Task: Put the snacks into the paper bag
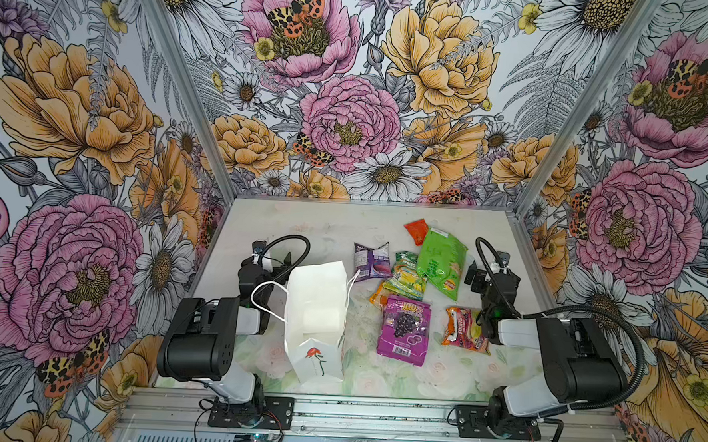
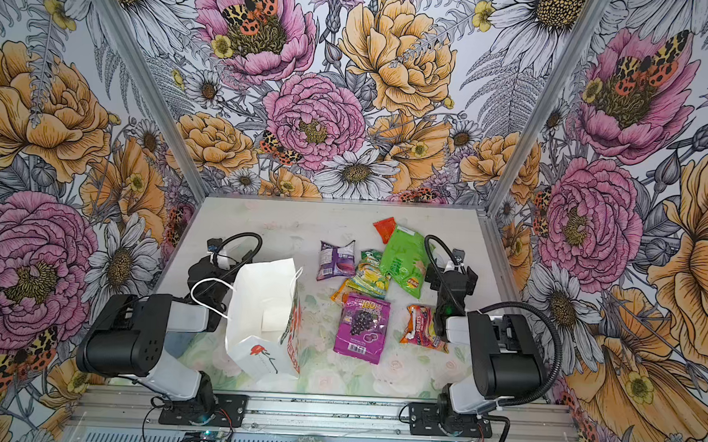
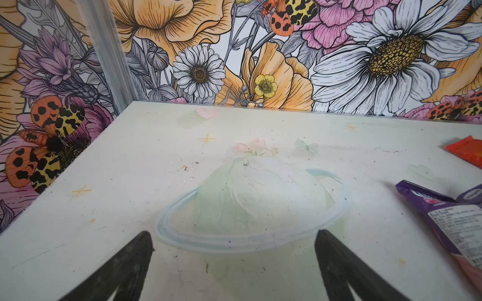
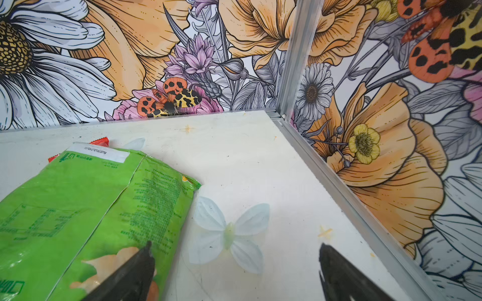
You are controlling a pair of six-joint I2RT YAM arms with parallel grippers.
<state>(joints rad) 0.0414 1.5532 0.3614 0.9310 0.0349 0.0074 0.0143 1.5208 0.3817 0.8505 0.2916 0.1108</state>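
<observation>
The white paper bag (image 1: 316,311) stands open-topped at middle left, its red rose facing the front edge. To its right the snacks lie on the table: a large green chip bag (image 1: 441,262), a purple grape pouch (image 1: 405,330), a small purple packet (image 1: 370,259), a green-yellow packet (image 1: 407,274), an orange-red fruit packet (image 1: 465,329), a small orange packet (image 1: 377,296) and a red packet (image 1: 416,229). My left gripper (image 3: 233,237) is open over bare table behind the bag's left side. My right gripper (image 4: 234,247) is open and empty, one finger over the chip bag's (image 4: 91,208) edge.
Flowered walls with metal corner posts (image 1: 557,128) close in the back and both sides of the table. The bag's white cord handle (image 1: 265,296) loops out toward the left arm. Both arm bases sit on the rail (image 1: 375,418) at the front.
</observation>
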